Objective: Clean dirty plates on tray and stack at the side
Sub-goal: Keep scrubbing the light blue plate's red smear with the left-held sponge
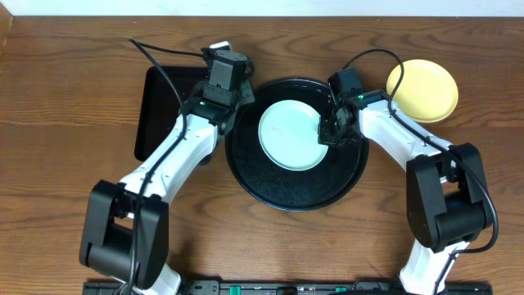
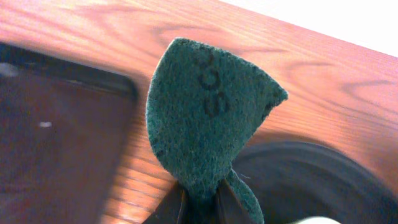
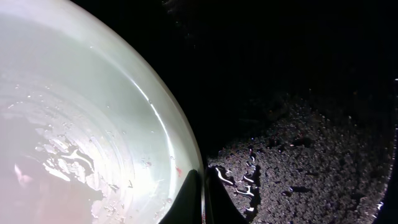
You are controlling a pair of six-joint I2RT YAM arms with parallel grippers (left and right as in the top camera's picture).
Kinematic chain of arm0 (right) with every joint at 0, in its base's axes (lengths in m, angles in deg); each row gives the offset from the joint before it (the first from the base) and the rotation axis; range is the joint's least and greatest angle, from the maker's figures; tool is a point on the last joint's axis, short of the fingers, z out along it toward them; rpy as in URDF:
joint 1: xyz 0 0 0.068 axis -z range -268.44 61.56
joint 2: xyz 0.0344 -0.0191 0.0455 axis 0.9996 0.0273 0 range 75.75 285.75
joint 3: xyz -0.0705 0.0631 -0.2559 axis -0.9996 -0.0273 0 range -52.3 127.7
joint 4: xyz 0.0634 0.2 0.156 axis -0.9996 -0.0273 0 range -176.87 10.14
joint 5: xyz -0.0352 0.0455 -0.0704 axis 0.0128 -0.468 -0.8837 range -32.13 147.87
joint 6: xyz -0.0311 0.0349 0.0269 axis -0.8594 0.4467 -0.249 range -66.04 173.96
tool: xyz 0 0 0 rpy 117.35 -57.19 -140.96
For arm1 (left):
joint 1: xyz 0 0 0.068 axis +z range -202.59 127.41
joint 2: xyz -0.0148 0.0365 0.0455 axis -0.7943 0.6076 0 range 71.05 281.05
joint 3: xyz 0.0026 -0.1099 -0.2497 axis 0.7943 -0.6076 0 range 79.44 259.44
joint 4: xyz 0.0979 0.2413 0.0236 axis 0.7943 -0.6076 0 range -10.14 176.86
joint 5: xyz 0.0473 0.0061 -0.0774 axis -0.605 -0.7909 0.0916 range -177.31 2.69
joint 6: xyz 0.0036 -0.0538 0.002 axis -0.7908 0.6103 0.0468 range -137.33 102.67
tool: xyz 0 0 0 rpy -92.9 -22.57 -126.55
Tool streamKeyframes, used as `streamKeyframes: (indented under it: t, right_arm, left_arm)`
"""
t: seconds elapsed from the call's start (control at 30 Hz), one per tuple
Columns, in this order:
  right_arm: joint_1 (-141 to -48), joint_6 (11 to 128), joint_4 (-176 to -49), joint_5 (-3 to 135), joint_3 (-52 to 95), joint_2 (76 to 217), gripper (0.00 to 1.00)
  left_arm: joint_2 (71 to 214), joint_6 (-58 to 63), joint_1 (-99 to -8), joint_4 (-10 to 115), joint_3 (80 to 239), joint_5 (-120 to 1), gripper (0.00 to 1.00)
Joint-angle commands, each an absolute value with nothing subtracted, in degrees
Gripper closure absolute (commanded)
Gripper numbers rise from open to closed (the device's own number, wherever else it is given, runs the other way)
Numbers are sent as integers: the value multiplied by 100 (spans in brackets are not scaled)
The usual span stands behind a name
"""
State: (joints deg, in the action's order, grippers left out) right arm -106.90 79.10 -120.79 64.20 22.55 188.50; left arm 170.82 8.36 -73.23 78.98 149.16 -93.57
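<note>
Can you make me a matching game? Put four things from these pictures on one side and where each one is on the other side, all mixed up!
Things:
1. yellow plate
2. mint plate
3. green pad
4. rectangular tray

Places:
A. pinched in the left gripper
B. on the round tray
C. on the table, right of the round tray
D. on the table, left of the round tray

Pairs: 1-C, 2-B, 3-A, 4-D

The right hand (image 3: 204, 200) pinches the rim of a wet mint-white plate (image 3: 93, 124) on a droplet-beaded black tray (image 3: 298, 143).
</note>
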Motion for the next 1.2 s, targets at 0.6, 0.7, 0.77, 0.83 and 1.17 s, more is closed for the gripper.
streamKeyframes:
  t: [0.6, 0.7, 0.77, 0.83, 1.17]
  right_arm:
    - [-10650, 7856, -12258, 6107, 2355, 18856, 99]
    - [-10663, 7858, -12621, 5954, 2618, 18847, 99]
    - [-10709, 7858, -12938, 5602, 2843, 18847, 99]
    - [-10790, 7858, -13205, 5187, 3022, 18847, 99]
    - [-11114, 7856, -13546, 4785, 3278, 18847, 99]
  left_arm:
    - [17783, 911, -8053, 7581, 14791, -6894, 92]
    - [18087, 911, -8136, 7643, 14791, -6894, 92]
    - [18271, 913, -8145, 7689, 14791, -6894, 92]
    - [18430, 913, -8143, 7717, 14791, -6896, 92]
    - [18548, 906, -8138, 7538, 14791, -9333, 92]
